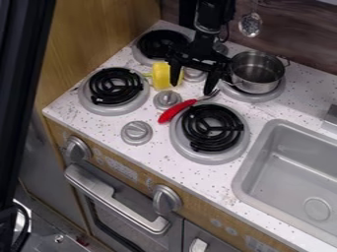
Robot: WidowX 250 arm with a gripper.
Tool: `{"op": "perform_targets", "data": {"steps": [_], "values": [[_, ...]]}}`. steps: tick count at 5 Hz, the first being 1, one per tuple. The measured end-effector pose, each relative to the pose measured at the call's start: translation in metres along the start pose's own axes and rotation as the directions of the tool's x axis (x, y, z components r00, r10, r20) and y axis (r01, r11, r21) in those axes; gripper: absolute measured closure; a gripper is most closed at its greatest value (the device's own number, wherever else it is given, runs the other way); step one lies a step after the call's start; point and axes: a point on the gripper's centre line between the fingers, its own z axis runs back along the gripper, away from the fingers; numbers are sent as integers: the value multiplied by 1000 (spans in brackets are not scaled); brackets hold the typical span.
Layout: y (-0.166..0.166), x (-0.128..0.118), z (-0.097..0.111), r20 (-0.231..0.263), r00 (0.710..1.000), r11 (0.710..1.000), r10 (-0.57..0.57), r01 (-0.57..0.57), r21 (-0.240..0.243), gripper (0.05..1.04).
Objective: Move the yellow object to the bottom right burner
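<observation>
Here we are over the stove, and the hand (192, 89) hangs with its fingers spread, nothing between them. Our yellow object (160, 76) is on the tabletop (201, 185), just left of that hand and slightly farther up the view, between the two left burners and beside the knobs. That's the relation we're playing for: it lies outside the gap, past the left finger, so we judge the hand must lift clear and shift left before closing.

Its thin, greenish stem points left, toward the bottom left burner (114, 91), so the long axis seems to run roughly along the line between our fingertips, not across it. We'd probably want some wrist turn, or a grip on the chunky body. From there the carry goes down and right to the bottom right burner (212, 129), over the utensil with the red handle (176, 110), whose metal end sits close by the right fingertip; we could snag that.

Now the hard bits: the left finger crosses the yellow body's right part, and we can't tell whether they touch. Where the stem ends is murky too.
</observation>
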Motion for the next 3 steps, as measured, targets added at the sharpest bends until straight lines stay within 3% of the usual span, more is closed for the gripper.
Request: {"op": "perform_targets", "data": {"steps": [1,2,3], "values": [[-2,-6,-18,-47,999,1000,-9,9,10,86],[2,7,-27,-14,998,998,-58,57,-25,86],[26,31,-21,52,997,997,-58,61,-45,86]]}}
